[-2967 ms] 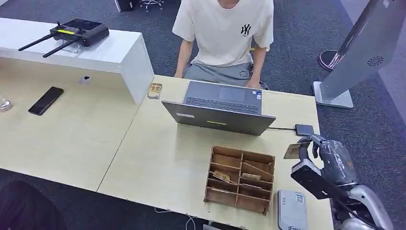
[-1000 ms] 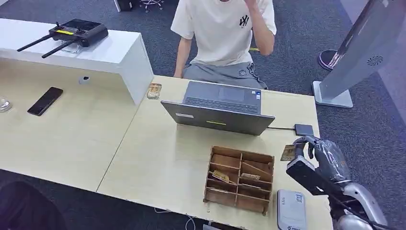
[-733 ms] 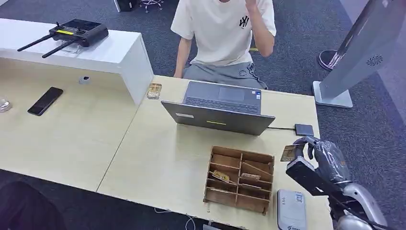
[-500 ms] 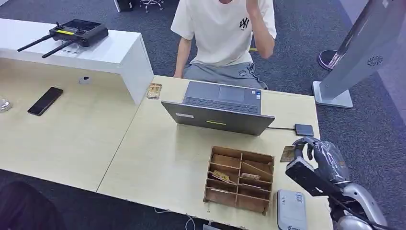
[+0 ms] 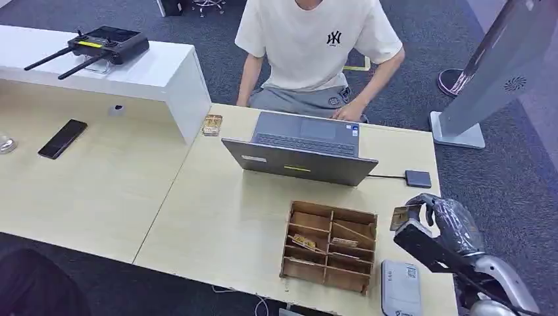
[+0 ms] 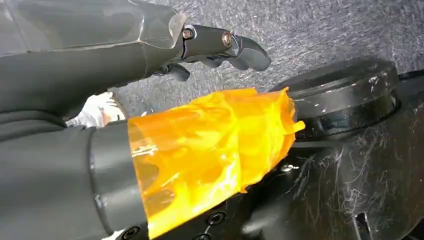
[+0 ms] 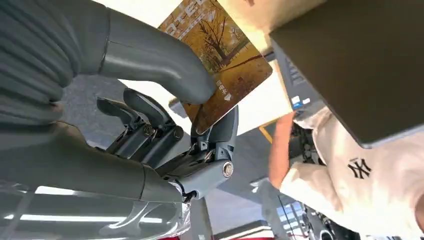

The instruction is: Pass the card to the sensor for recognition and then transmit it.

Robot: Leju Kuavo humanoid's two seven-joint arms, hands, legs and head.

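My right hand (image 5: 444, 220) hovers over the table's right edge and pinches a brown picture card (image 5: 403, 216) between the thumb and a finger. In the right wrist view the card (image 7: 220, 55) shows autumn trees and print, with the thick thumb (image 7: 150, 57) pressed on its face and a dark finger (image 7: 222, 127) behind it. A small dark grey sensor box (image 5: 418, 178), wired to the laptop, lies on the table just beyond the card and apart from it. My left hand (image 6: 150, 100) hangs over the carpet with an orange-wrapped thumb (image 6: 210, 150), its fingers (image 6: 227, 45) apart and holding nothing.
A grey laptop (image 5: 303, 148) stands mid-table with a seated person (image 5: 316, 46) behind it, one hand at its far edge. A wooden compartment box (image 5: 329, 247) holds several cards. A white device (image 5: 400, 289) lies near the front edge. A phone (image 5: 62, 138), a controller (image 5: 105, 43) and a kiosk stand (image 5: 490, 72) surround the desk.
My right hand has drifted slightly nearer and lower with the card still pinched. The person has lowered the raised arm from the face down to the laptop.
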